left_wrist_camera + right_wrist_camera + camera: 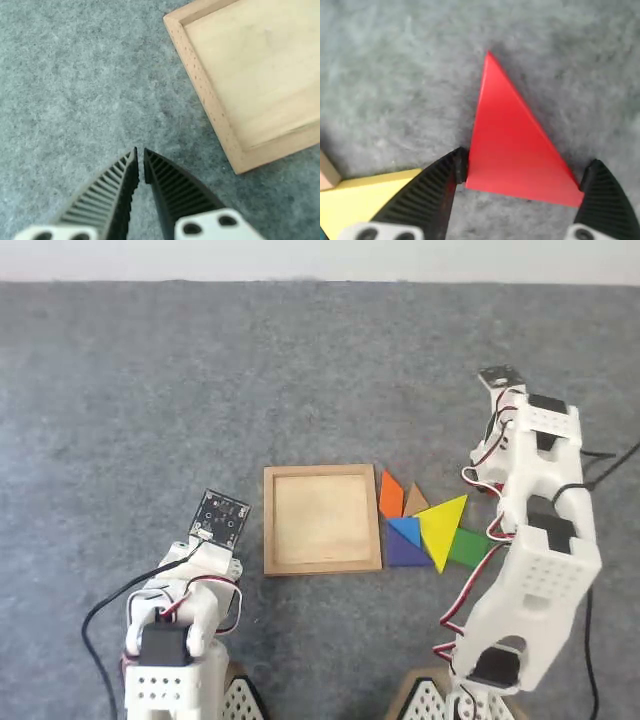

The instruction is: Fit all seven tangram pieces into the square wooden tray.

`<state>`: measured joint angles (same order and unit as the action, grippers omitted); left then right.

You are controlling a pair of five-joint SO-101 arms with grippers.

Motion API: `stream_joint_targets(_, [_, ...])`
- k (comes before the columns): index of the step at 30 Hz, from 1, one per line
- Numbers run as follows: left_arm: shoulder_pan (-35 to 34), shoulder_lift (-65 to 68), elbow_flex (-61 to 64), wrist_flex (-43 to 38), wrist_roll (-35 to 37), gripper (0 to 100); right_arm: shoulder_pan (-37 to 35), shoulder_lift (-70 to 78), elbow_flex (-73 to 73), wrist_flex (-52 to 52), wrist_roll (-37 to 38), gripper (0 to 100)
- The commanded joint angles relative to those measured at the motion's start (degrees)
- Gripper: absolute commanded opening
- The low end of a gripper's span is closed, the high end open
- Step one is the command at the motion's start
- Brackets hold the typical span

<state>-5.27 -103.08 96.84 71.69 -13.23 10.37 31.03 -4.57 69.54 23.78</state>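
So: grey felt-like desk cover [150,390], with a pale wall strip [300,260] along its far edge. The square wooden tray [270,520] sits mid-desk, and the coloured tangram pieces [440,525] are clustered just beside its right edge. The left gripper [140,165] is pinched together on nothing near the tray's corner. The right gripper [527,165] is spread wide, straddling a flat red triangle piece [512,145].

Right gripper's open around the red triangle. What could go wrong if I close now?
1. The right gripper meets the red triangle near its corners, on slanted edges. When squeezed, the flat piece may twist or slip out rather than being held.
2. The yellow piece lies right beside one finger, so closing or lifting could nudge it out of place.
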Motion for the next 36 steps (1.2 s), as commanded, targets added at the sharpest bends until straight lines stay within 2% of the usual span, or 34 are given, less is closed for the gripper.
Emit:
stream_joint_targets(1, [-0.26, -1.32, -0.48, 0.26, -0.44, 2, 0.4, -5.85, -3.16, 0.57, -6.24, 35.7])
stream_joint_targets(6, [-0.26, -1.32, -0.48, 0.26, -0.44, 2, -2.33, -11.74, -3.16, 5.41, -11.96, 35.8])
stream_joint_targets(8, [-0.26, -1.32, -0.48, 0.26, -0.44, 2, -4.62, -13.32, -3.25, 7.87, -10.46, 35.9])
stream_joint_targets(11, [-0.26, -1.32, -0.48, 0.26, -0.44, 2, -8.13, -13.85, -3.25, 10.42, 2.37, 36.0])
stream_joint_targets(14, [-0.26, -1.32, -0.48, 0.26, -0.44, 2, -8.57, -12.26, -3.25, 10.86, 13.54, 36.0])
stream_joint_targets(21, [-0.26, -1.32, -0.48, 0.26, -0.44, 2, -1.54, -6.37, -3.52, 10.68, 37.27, 36.0])
stream_joint_targets(23, [-0.26, -1.32, -0.48, 0.26, -0.44, 2, 0.4, -5.41, -3.52, 10.59, 42.02, 36.0])
stream_joint_targets(33, [-0.26, -1.32, -0.48, 0.26, -0.44, 2, 0.75, -0.04, -6.07, 7.25, 42.37, 35.9])
stream_joint_targets(36, [-0.26, -1.32, -0.48, 0.26, -0.44, 2, 0.31, 1.8, -6.07, 4.62, 39.82, 35.9])
